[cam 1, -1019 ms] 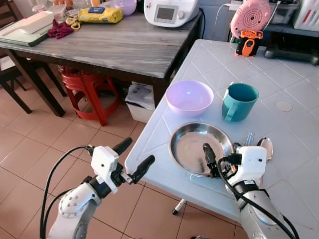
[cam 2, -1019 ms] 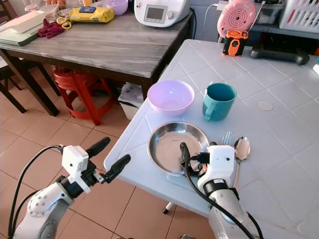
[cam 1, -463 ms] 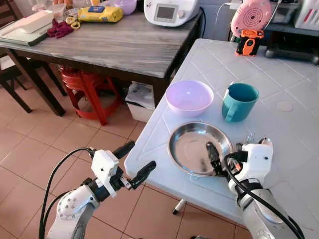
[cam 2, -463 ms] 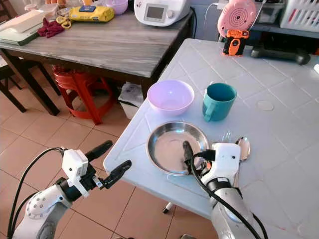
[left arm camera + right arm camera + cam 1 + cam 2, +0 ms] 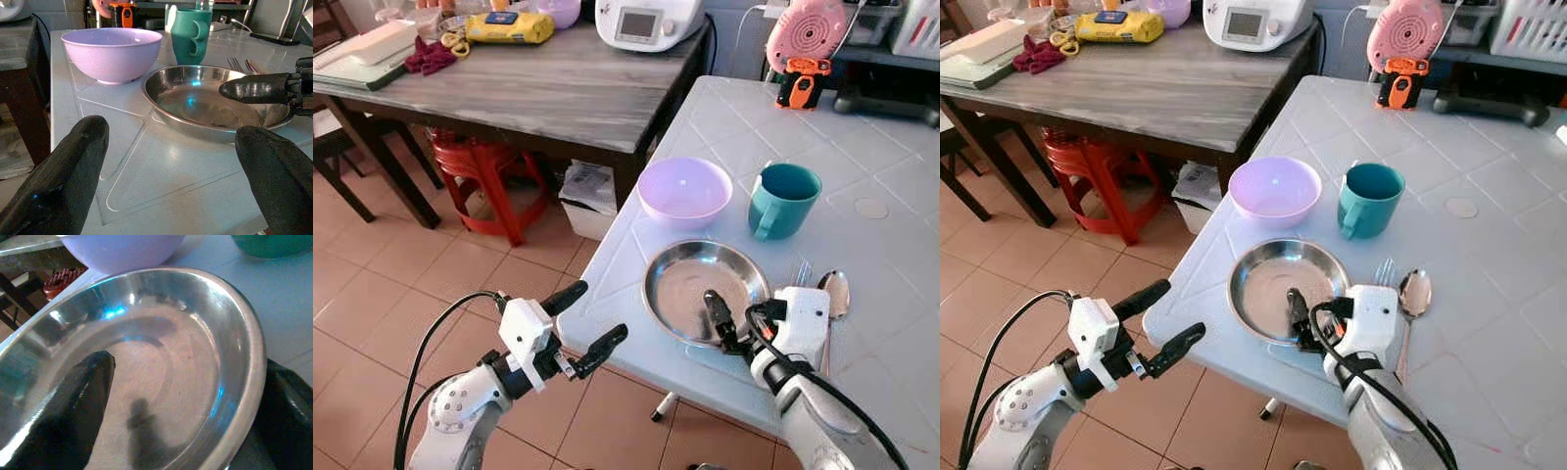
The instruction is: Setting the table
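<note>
White tiled counter (image 5: 891, 166) carrying a steel plate (image 5: 690, 279) near its front edge, with a lilac bowl (image 5: 685, 189) just behind it and a teal mug (image 5: 783, 199) beside the bowl, handle turned toward the front. Fork (image 5: 801, 271) and spoon (image 5: 834, 290) lying side by side just right of the plate, partly hidden by the right arm in the eye views

Right gripper (image 5: 1317, 328) at the plate's near right rim, jaws straddling that rim: one black finger (image 5: 717, 315) inside the dish, the other outside and below the edge. Seen plainly from the right wrist view, with the inner finger (image 5: 63, 401) held above the plate's floor and the curved rim running between it and the dark outer finger (image 5: 286, 416); firm pinch or loose straddle not certain

Left gripper (image 5: 578, 318) held off the counter's front left corner, over the tiled floor (image 5: 372, 284), jaws spread wide and holding nothing. From the left wrist view, both fingertips (image 5: 68, 171) framing the counter edge, with bowl, mug, plate and the right gripper's finger beyond, low and side-on, plus the fork tines behind the plate

Farther back in the eye views, a wooden table (image 5: 548, 88) with a white appliance (image 5: 646, 22) and a yellow packet (image 5: 509, 27), and a red stool (image 5: 489, 171) underneath
</note>
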You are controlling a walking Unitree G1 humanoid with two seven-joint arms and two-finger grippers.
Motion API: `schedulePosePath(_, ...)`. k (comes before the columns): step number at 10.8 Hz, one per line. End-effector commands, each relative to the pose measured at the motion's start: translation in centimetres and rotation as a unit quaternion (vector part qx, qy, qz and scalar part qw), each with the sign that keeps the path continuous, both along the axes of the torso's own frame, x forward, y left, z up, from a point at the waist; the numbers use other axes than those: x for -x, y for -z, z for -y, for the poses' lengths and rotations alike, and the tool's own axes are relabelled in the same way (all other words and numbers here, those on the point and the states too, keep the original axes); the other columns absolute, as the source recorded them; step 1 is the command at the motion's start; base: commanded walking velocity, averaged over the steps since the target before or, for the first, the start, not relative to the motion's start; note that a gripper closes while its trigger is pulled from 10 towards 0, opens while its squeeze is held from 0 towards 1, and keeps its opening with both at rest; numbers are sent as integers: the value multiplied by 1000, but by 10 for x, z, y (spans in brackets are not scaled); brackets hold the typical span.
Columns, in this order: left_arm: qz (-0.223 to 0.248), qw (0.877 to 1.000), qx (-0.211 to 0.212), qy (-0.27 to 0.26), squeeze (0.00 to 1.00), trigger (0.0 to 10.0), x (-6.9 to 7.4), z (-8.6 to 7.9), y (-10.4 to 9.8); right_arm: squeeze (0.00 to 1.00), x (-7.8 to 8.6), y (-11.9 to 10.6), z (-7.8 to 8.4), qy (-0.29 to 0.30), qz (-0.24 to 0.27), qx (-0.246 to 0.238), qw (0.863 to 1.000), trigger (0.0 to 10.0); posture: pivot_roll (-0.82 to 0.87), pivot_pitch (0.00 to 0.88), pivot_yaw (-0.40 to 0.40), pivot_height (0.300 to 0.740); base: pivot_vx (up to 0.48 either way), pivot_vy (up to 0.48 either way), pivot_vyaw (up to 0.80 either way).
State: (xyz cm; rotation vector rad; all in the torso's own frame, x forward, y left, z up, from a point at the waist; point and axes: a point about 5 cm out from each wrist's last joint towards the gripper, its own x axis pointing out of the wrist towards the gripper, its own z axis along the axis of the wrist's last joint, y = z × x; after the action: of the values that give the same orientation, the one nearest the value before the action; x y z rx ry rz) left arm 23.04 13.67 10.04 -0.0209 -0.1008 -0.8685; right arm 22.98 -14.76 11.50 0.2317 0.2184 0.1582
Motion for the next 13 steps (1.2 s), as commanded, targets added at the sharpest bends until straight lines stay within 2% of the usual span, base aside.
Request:
schedulePosePath(1,-4,1000,-13,8,0,10000,1,-2,4,0,0,5,-3,-12,-19,-14,1000,0,-68,128,74,740,0,0,0)
schedulePosePath(3,0,1000,-14,12,0,10000,1,-2,6,0,-5,5,-3,-10,-26,-27,999,0,-71,125,72,740,0,0,0)
schedulePosePath(6,3,1000,-14,9,0,10000,0,-1,8,0,-4,12,0,1,-53,-44,998,0,-69,121,70,740,0,0,0)
schedulePosePath(9,4,1000,-19,10,0,10000,-2,-2,14,0,-2,17,-4,-15,-75,-68,995,0,-67,119,72,740,0,0,0)
schedulePosePath(13,-16,999,-29,10,0,10000,-3,-13,40,0,-1,19,-4,-16,-86,-78,993,0,-68,122,72,740,0,0,0)
